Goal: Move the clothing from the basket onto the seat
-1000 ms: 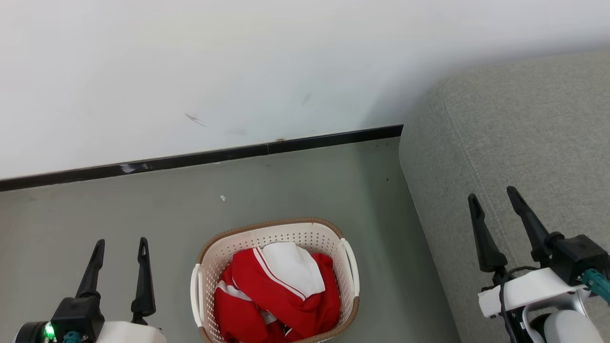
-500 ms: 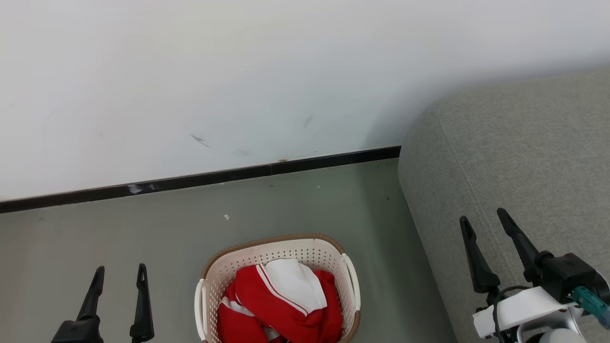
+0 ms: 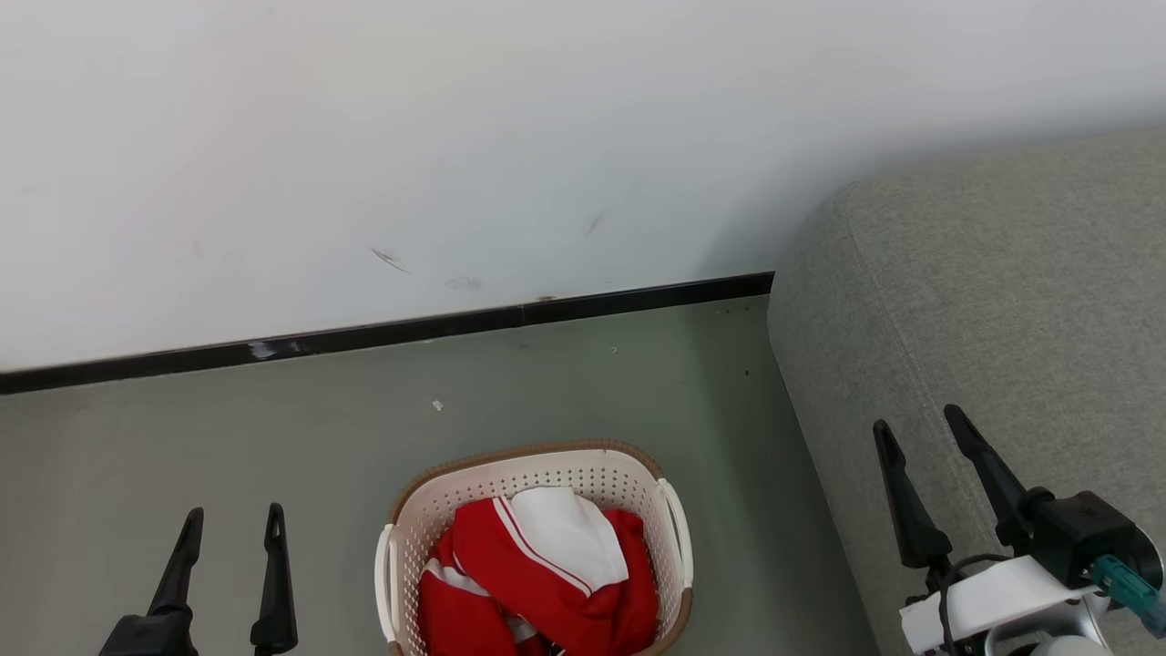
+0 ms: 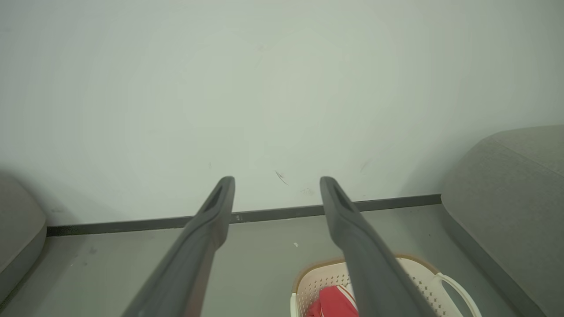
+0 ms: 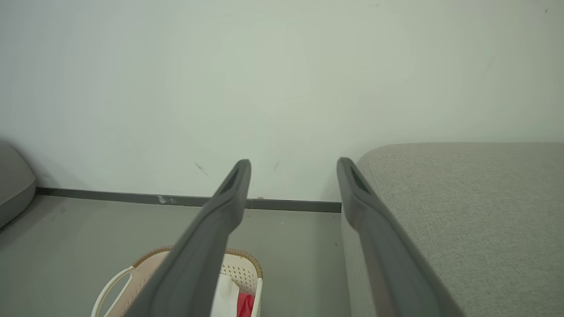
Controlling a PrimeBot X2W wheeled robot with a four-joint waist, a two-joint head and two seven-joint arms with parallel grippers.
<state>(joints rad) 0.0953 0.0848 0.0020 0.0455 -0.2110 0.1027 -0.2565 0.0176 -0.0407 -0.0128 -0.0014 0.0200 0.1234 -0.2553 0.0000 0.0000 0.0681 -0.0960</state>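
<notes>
My left gripper (image 3: 233, 515) and my right gripper (image 3: 918, 421) are both wide open and hold nothing, and the clothing (image 3: 537, 583) lies in the basket (image 3: 528, 453) on the floor (image 3: 273, 437), at about 3 o'clock from the left one, which I judge nearer, and 8 o'clock from the right.

No text can be read on the clothing (image 3: 547, 597) or the basket (image 3: 583, 475); folds may hide some.

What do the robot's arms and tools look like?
The left tool and the right tool each have two long black tapering fingers. Behind the right one sit a black block, a white shell, a thin black cable and a teal plug.
</notes>
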